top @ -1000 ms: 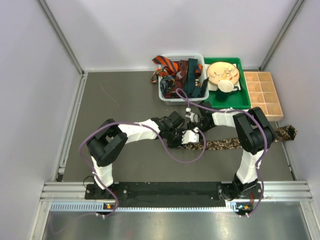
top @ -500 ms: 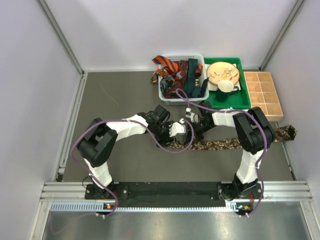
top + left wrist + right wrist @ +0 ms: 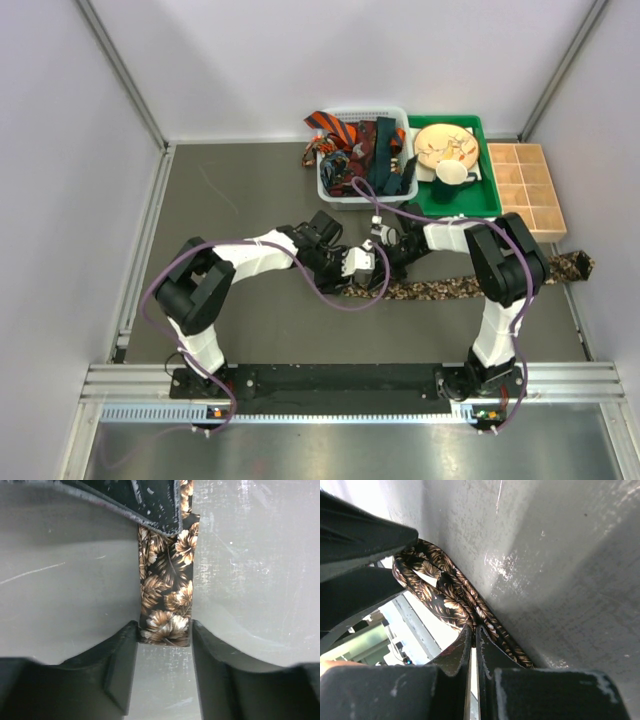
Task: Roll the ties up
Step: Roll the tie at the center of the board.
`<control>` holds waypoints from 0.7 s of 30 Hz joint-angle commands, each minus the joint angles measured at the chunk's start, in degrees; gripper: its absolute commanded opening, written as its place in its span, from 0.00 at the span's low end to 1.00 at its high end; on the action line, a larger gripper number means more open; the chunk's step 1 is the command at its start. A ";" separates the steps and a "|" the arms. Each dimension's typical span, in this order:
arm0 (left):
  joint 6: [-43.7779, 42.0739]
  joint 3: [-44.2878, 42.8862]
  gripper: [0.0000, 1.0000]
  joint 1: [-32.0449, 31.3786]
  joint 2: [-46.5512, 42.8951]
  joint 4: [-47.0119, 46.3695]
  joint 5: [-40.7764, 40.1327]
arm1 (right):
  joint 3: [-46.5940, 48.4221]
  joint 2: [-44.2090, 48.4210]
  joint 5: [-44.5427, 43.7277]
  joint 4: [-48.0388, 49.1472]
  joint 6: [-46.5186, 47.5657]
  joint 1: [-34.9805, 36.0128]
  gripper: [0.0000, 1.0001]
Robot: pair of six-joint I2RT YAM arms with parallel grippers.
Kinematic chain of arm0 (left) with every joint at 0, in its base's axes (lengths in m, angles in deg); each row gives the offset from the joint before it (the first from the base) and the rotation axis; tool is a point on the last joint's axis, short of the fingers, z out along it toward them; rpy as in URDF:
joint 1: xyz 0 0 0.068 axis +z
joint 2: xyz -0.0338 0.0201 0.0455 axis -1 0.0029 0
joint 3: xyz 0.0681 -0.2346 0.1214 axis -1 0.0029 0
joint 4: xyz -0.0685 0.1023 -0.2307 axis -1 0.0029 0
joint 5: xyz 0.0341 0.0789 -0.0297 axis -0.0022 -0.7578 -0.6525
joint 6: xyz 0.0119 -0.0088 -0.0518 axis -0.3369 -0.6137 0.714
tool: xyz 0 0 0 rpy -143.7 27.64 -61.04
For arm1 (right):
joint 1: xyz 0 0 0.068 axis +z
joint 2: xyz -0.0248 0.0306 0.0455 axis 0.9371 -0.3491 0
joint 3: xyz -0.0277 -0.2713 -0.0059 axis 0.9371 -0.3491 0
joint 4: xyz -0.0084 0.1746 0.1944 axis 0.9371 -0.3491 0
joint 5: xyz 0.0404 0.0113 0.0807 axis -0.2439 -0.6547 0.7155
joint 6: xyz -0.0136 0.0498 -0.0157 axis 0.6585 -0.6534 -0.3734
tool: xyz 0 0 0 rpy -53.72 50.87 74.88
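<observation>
A brown-black leaf-patterned tie (image 3: pixel 455 288) lies flat across the table towards the right wall. Its narrow end (image 3: pixel 165 630) sits between the tips of my left gripper (image 3: pixel 165 636), which is open and straddles the end's two edges. My right gripper (image 3: pixel 474 630) is shut on a folded part of the same tie (image 3: pixel 447 597), just beyond the left gripper. In the top view the left gripper (image 3: pixel 364 268) and right gripper (image 3: pixel 384 250) meet over the tie's left end. More ties (image 3: pixel 345 135), orange-black striped, dark red and dark teal, fill the white basket.
The white mesh basket (image 3: pixel 335 195) stands at the back centre. A green tray (image 3: pixel 480 205) with a plate and a white cup is beside it. A wooden compartment box (image 3: pixel 525 190) is at the back right. Purple cables hang from both arms.
My left gripper has moved left along the tie to its narrow end. The right gripper has stayed on the tie with little movement.
</observation>
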 commanded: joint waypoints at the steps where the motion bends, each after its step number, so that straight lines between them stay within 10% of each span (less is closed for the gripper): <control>1: -1.36 -3.19 0.47 -0.39 -0.37 0.27 3.52 | 2.02 -1.77 -3.25 1.70 1.41 -0.24 0.00; 21: 11.57 -9.96 0.40 -6.80 8.32 -5.97 -2.62 | 2.29 -2.56 -2.29 2.41 0.09 -0.16 0.00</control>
